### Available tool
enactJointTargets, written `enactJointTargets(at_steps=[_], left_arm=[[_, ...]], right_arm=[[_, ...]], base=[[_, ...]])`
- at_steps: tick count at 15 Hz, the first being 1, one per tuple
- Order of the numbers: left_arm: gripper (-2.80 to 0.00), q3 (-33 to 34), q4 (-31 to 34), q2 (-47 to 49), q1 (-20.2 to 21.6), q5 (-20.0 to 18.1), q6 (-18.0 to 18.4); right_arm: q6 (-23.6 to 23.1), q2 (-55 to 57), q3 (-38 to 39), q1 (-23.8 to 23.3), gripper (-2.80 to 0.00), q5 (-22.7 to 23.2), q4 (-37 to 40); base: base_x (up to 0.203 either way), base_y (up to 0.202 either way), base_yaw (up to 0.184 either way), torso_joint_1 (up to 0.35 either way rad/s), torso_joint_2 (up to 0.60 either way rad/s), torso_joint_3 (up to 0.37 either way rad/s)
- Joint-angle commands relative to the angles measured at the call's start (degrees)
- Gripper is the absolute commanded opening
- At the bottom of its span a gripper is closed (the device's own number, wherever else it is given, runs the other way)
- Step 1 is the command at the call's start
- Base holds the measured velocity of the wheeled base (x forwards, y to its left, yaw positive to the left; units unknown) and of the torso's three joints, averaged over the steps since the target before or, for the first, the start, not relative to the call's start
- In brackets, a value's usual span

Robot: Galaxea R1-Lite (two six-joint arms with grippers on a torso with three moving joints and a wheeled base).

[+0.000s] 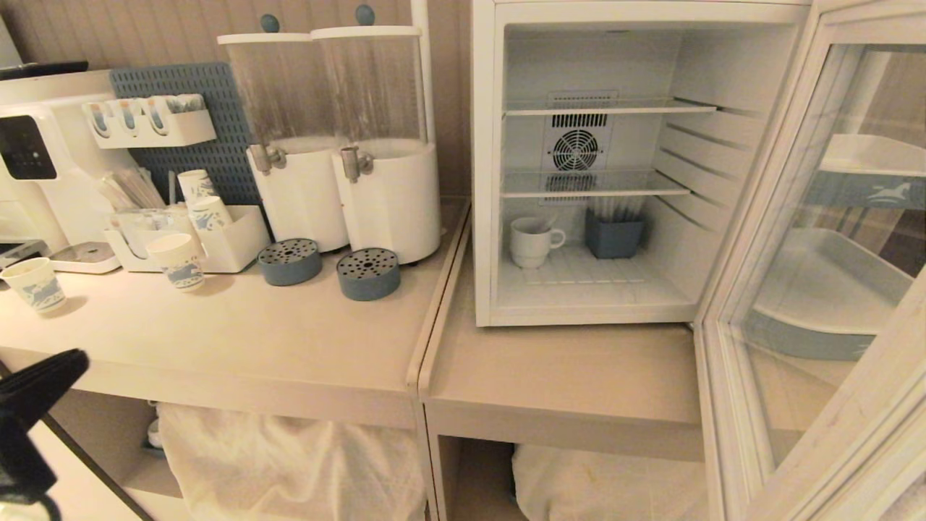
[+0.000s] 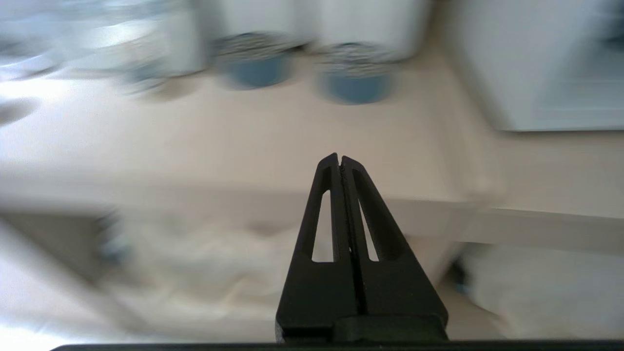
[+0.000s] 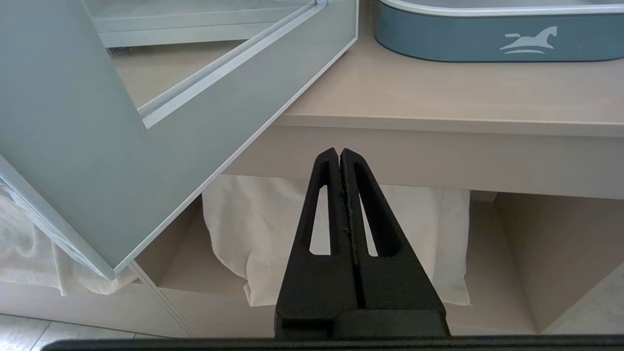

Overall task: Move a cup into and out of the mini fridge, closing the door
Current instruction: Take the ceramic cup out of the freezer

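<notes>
Ceramic, the cup looks rigid, slippery and breakable (handle facing right); left pincer and right pincer are both pressed together, empty.

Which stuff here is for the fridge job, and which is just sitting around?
For the job:
cup, on the fridge floor
fridge
door, swung open
left gripper, shut, empty, before the counter

Just sitting around:
blue box in the fridge
two dispensers
paper cups
two drip trays
right gripper, shut, parked right of the door
</notes>
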Motion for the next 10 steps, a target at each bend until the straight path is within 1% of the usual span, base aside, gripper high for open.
enactJointTargets(at_steps=[1, 2, 3, 4, 5, 6, 7, 8, 9, 10], left_arm=[[-2.80, 1.42, 4.79, -12.18, 5.29, -1.02, -0.24], [-2.80, 1.68, 9.40, -17.57, 8.21, -2.72, -0.66], [-2.80, 1.43, 15.63, -21.88, 11.40, -4.82, -2.18], [-2.80, -0.76, 26.25, -24.36, 13.93, -6.72, -7.35], [-2.80, -4.87, 34.96, -25.62, 15.55, -9.13, -11.83], [-2.80, -9.04, 39.69, -26.25, 16.70, -11.87, -14.37], [-2.80, -13.92, 43.40, -26.85, 19.57, -16.49, -16.11], [-2.80, -17.50, 47.98, -27.55, 24.02, -23.36, -17.10], [-2.80, -21.11, 55.06, -28.25, 26.47, -29.27, -17.94], [-2.80, -22.60, 58.05, -29.46, 26.83, -31.51, -18.14]], right_arm=[[0.09, 0.06, 0.00, 0.02, -2.80, 0.02, 0.02], [0.09, 0.06, 0.00, 0.02, -2.80, 0.02, 0.02], [0.09, 0.06, 0.00, 0.02, -2.80, 0.02, 0.02], [0.09, 0.06, 0.00, 0.02, -2.80, 0.02, 0.03], [0.01, 0.06, 0.00, 0.02, -2.80, 0.02, 0.12], [0.00, 0.13, 0.00, 0.02, -2.80, 0.07, 0.26], [0.00, 0.24, -0.09, 0.02, -2.80, 0.10, 0.54], [0.00, 0.24, -0.09, 0.02, -2.80, 0.10, 0.72], [0.00, 0.11, -0.09, 0.02, -2.80, 0.07, 0.68], [0.09, 0.06, -0.09, 0.02, -2.80, 0.02, 0.63]], base=[[0.000, 0.000, 0.000, 0.000, 0.00, 0.000], [0.000, 0.000, 0.000, 0.000, 0.00, 0.000], [0.000, 0.000, 0.000, 0.000, 0.00, 0.000], [0.000, 0.000, 0.000, 0.000, 0.00, 0.000], [0.000, 0.000, 0.000, 0.000, 0.00, 0.000], [0.000, 0.000, 0.000, 0.000, 0.00, 0.000], [0.000, 0.000, 0.000, 0.000, 0.00, 0.000], [0.000, 0.000, 0.000, 0.000, 0.00, 0.000], [0.000, 0.000, 0.000, 0.000, 0.00, 0.000], [0.000, 0.000, 0.000, 0.000, 0.00, 0.000]])
